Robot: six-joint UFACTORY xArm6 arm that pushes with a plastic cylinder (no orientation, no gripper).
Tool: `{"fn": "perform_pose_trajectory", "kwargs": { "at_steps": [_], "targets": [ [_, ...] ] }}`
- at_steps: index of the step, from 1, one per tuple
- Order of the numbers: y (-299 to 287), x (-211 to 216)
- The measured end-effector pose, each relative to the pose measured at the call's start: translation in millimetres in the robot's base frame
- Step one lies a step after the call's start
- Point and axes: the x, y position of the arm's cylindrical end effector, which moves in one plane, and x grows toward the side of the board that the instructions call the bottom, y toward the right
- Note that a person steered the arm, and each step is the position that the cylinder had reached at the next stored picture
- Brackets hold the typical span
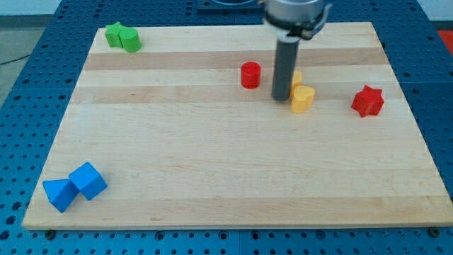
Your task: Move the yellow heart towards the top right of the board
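So, quick rundown of our setup, using the yellow heart (303, 98) as the landmark for everything. Biggest thing is the wooden board (212, 163), pale planks with visible grain, smooth-looking, sitting on a blue perforated table (28, 85). Our rod (284, 67) is a straight dark cylinder with nothing to spread or pinch; my tip (282, 98) is down at board level just to the view's left of the heart, touching it or very nearly, we can't tell which.

The heart itself sits upper-right of the board's middle, well short of the top right corner. Just above it and partly hidden behind the rod there's a second yellow block (296, 76), shape unclear.

We reckon the heart is light, rigid and probably slick on that wood, so it should slide easily but could spin or slip off the rod if pushed off-centre. No gripping here, so the contact spot should be its lower-left side, pushing up and right. That hidden yellow piece may get in the way.

Other stuff: blue blocks (74, 185), a cube and a wedge-ish one, far to the lower left of the heart. Green blocks (123, 36) far to its upper left. A red star (368, 100) to its right, near but apart. A red cylinder (250, 74) up-left, beyond the rod.
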Motion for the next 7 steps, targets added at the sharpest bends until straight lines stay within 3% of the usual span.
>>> {"fn": "perform_pose_trajectory", "kwargs": {
  "at_steps": [1, 4, 5, 6, 7],
  "targets": [
    [33.0, -45.9],
    [97.5, -129.0],
    [97.5, -129.5],
    [80.1, -67.4],
    [43.1, -63.4]
  ]
}}
